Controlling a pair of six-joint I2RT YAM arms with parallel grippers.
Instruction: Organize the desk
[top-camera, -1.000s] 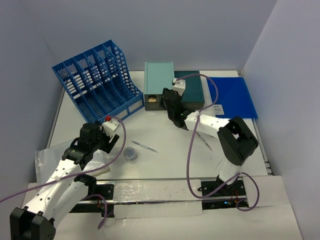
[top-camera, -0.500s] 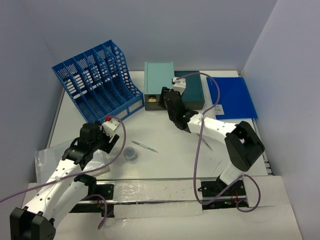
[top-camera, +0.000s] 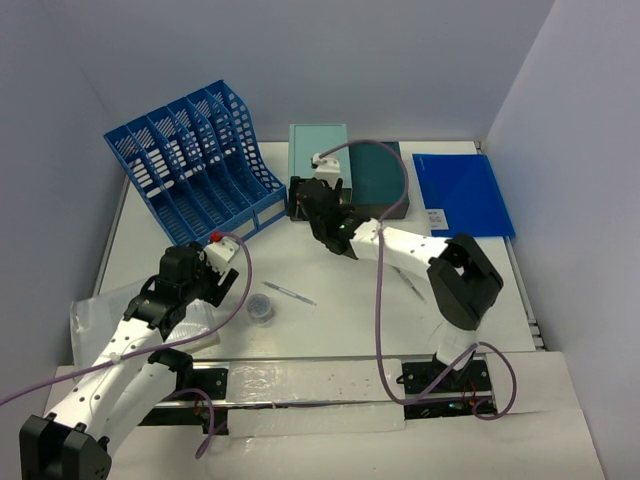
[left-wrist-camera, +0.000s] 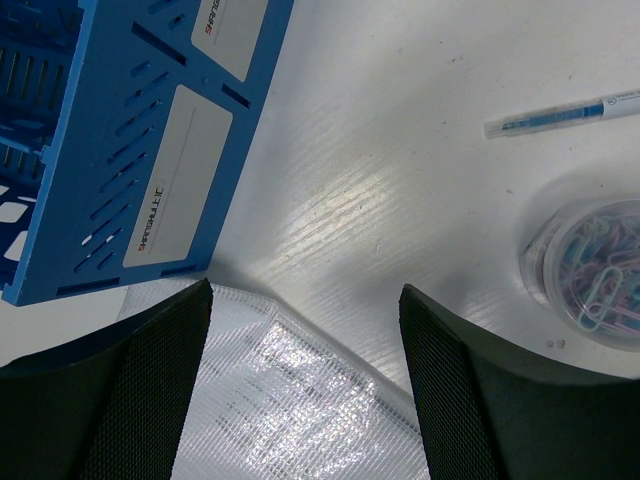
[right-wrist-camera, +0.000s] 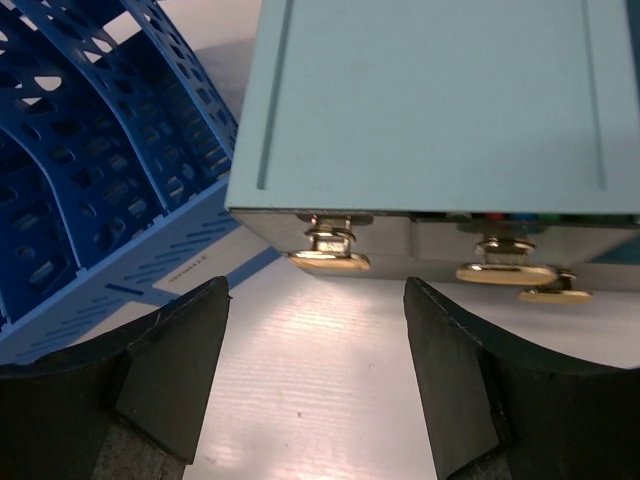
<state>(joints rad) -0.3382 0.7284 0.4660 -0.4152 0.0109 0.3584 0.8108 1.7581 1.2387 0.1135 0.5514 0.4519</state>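
The white desk (top-camera: 340, 320) carries scattered items. A pen (top-camera: 290, 293) and a round tub of paper clips (top-camera: 261, 308) lie near the middle; both also show in the left wrist view, the pen (left-wrist-camera: 565, 113) and the tub (left-wrist-camera: 595, 270). My left gripper (top-camera: 225, 285) hangs open over the corner of a clear mesh sleeve (left-wrist-camera: 270, 400), holding nothing. My right gripper (top-camera: 303, 200) is open just in front of the light teal drawer box (right-wrist-camera: 430, 100). Its jaws stand either side of a gold drawer handle (right-wrist-camera: 330, 260), short of touching it.
A blue slotted file rack (top-camera: 190, 165) stands at the back left, close beside the light teal box (top-camera: 318, 155). A dark teal box (top-camera: 385, 180) and a blue folder (top-camera: 465, 195) sit to the right. A second pen (top-camera: 410, 280) lies under the right forearm.
My right gripper has slid left along the front of the light teal drawer box, and its jaws have opened wider. The left arm has not moved.
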